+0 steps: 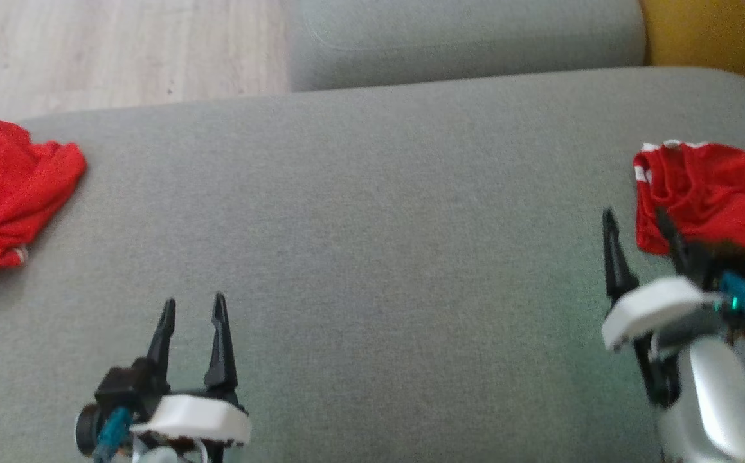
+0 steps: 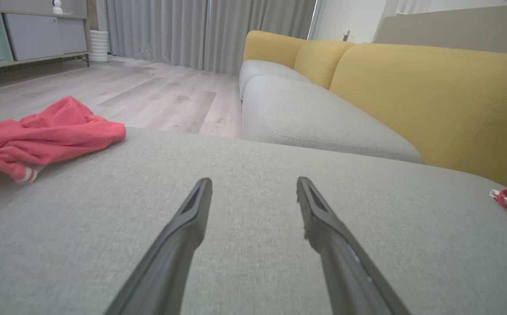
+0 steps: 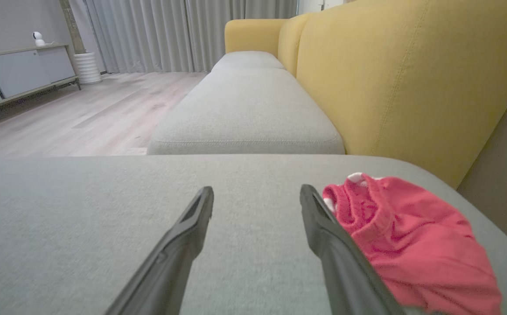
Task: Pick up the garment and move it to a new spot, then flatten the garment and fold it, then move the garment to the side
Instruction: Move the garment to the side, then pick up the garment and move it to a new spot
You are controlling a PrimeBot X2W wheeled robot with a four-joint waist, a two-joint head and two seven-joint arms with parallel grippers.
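Left tool (image 1: 193,300) sits low at the robot's left, fingers pointing forward over bare seat (image 1: 372,257), jaws apart, nothing between them. Right tool (image 1: 634,215) at the robot's right: pale forearm (image 1: 719,399) rises from the lower corner of the head view, wrist cocked, fingers pointing forward and splayed wide, nothing gripped; this arm is blurred in the head view. Two red garments with white trim lie crumpled on the grey seat, well apart. Right garment (image 3: 410,245) lies near the seat's right end, close to the yellow backrest (image 3: 389,78). In the head view one right-tool finger overlaps its near left edge; in the right wrist view that finger lies just beside the cloth. Contact: cannot tell. Left garment (image 2: 47,135) lies at the seat's far left edge, well ahead and left of the left tool, not touched. Which of the two is the task's piece: cannot tell. Between the garments the seat is plain grey fabric. Beyond it runs a second grey seat cushion (image 2: 314,118) along the backrest. Surroundings: wood floor (image 2: 148,92), grey curtains (image 2: 183,30), low cabinet (image 3: 26,70) with a small white object on top, white ribbed pot (image 3: 88,68) beside it.
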